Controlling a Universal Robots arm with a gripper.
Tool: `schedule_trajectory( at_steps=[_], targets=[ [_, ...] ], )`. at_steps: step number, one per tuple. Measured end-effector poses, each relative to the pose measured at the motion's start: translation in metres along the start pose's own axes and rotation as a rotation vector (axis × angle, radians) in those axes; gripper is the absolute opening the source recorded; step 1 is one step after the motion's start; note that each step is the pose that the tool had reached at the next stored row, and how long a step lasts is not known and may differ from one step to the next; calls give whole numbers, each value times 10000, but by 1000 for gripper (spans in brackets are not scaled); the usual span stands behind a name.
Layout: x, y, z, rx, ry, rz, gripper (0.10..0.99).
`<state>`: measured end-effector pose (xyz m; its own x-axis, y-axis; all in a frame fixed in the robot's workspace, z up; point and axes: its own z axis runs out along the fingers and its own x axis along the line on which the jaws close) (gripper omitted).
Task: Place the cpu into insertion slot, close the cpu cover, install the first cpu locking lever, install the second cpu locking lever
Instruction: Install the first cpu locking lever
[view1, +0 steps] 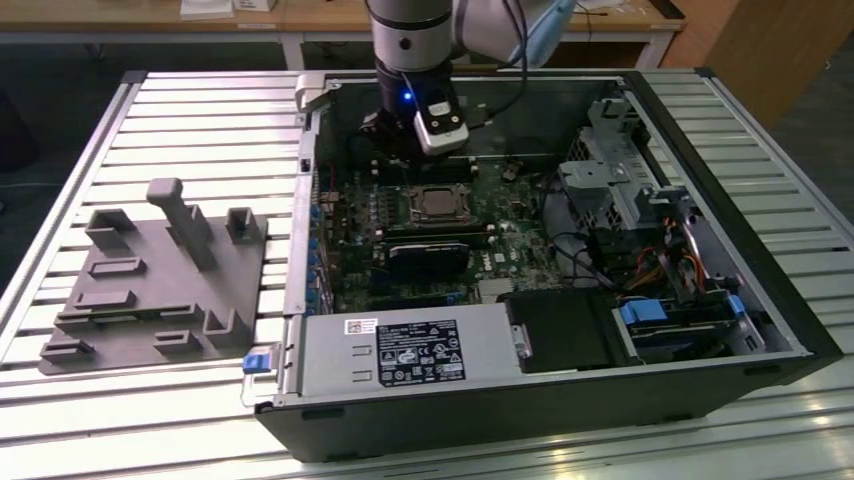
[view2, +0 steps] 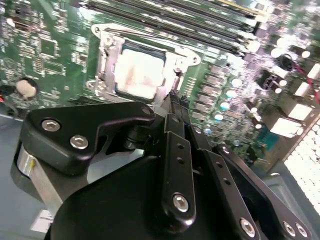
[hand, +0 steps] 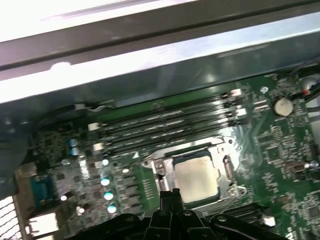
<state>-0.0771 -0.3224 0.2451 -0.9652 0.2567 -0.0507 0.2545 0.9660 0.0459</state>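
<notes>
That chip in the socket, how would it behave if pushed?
The chip looks flat and rigid, so probably stiff, not apt to roll. Its smooth metal top may be slippery. The metal frame bordering it would likely stop sliding.

1. A slatted silvery metal table (view1: 200, 110) is spanning the exterior view, its ribs running crosswise.
2. Bright light is glaring off the slats nearest the camera.
3. A wooden-topped bench (view1: 134, 18) on pale legs is standing beyond the table.
4. A dark floor (view1: 67, 70) is showing beneath it.
5. A brown wooden panel (view1: 767, 45) is standing at the exterior view's right.
</notes>
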Motion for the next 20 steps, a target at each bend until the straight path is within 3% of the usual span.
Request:
schedule_trajectory(
  at_steps=[9,12,14,20],
  targets=[
    [251,-66,-14,-1,-1,-3,106],
    [298,-79,-17,-34,12,-46,106],
    [304,-80,-17,-200,57,-123,106],
    [305,-81,-16,-879,267,-400,106]
  ],
)
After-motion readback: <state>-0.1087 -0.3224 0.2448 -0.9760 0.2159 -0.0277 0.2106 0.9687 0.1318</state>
